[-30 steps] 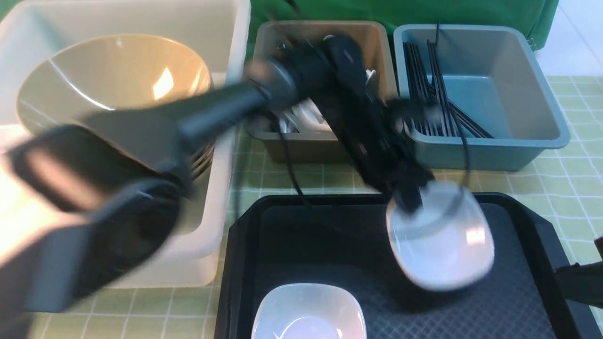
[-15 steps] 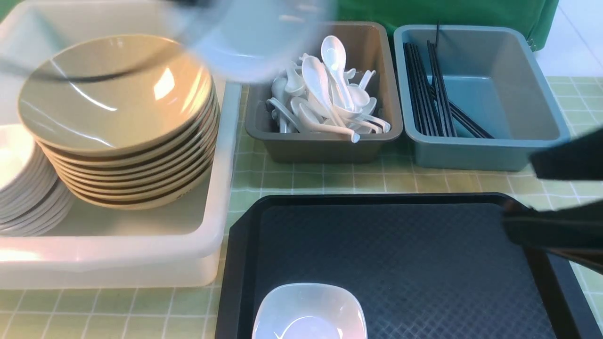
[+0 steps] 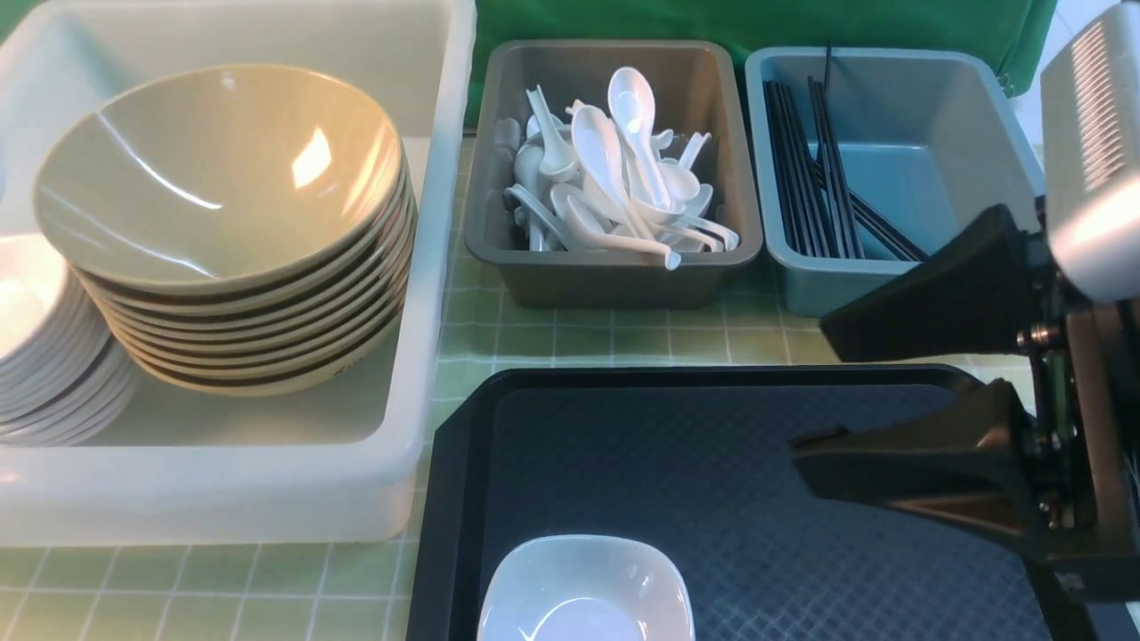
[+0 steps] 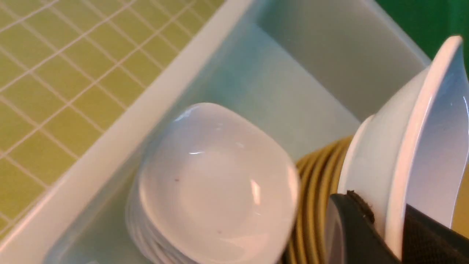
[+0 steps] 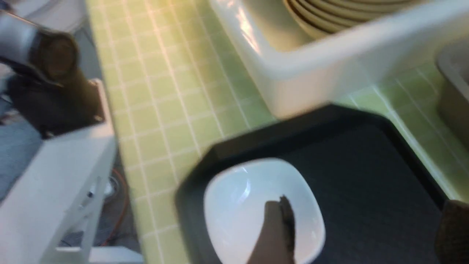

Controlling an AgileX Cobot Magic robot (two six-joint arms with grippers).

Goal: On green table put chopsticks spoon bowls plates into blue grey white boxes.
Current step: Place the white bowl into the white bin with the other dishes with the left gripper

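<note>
In the left wrist view my left gripper [image 4: 392,227] is shut on the rim of a tilted white bowl [image 4: 403,146]. It hangs over the white box [image 4: 110,146], above a stack of white square dishes [image 4: 216,183] and the tan bowls [image 4: 315,183]. The front view does not show this gripper. My right gripper [image 3: 810,392] stands open over the black tray [image 3: 677,463]. Another white bowl [image 3: 583,592] sits at the tray's near edge; in the right wrist view this white bowl [image 5: 253,205] lies partly behind one finger [image 5: 278,227], apart from it.
The white box [image 3: 427,267] holds the tan bowl stack [image 3: 214,169] and white dishes [image 3: 36,338]. A grey box [image 3: 614,276] holds white spoons [image 3: 614,178]. A blue box [image 3: 935,160] holds black chopsticks [image 3: 810,169].
The left arm carried its white bowl from above the tray leftward over the white box and left the front view. The right gripper came in from the right over the tray.
</note>
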